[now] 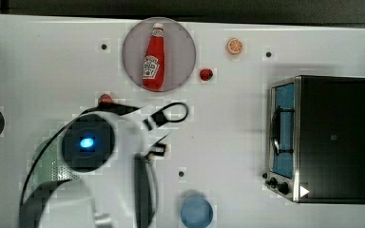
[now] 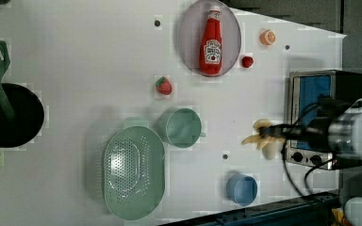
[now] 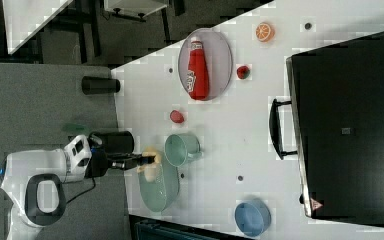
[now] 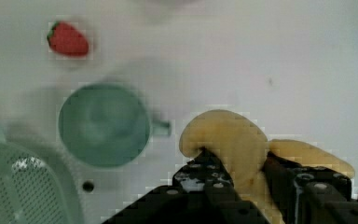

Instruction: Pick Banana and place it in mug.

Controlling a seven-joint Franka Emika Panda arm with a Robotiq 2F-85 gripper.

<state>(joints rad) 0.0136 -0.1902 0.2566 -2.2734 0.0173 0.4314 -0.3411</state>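
Note:
My gripper (image 4: pixel 243 173) is shut on the pale-yellow banana (image 4: pixel 230 137), whose curved body sticks out beyond the black fingers (image 4: pixel 200 175). In the left view the gripper (image 2: pixel 269 134) holds the banana (image 2: pixel 258 137) in the air, to the right of the pale-green mug (image 2: pixel 184 128). In the right view the banana (image 3: pixel 150 161) hangs just left of the mug (image 3: pixel 180 149), over the colander's edge. The mug (image 4: pixel 103 125) stands upright and empty, handle towards the banana. In the top view my arm (image 1: pixel 104 147) covers the mug.
A green colander (image 2: pixel 133 172) lies beside the mug, a strawberry (image 2: pixel 163 86) beyond it. A blue cup (image 2: pixel 241 189) stands near the table's edge. A ketchup bottle (image 2: pixel 211 41) rests on a plate. A toaster oven (image 1: pixel 328 137) and a black pot (image 2: pixel 10 115) sit at opposite ends.

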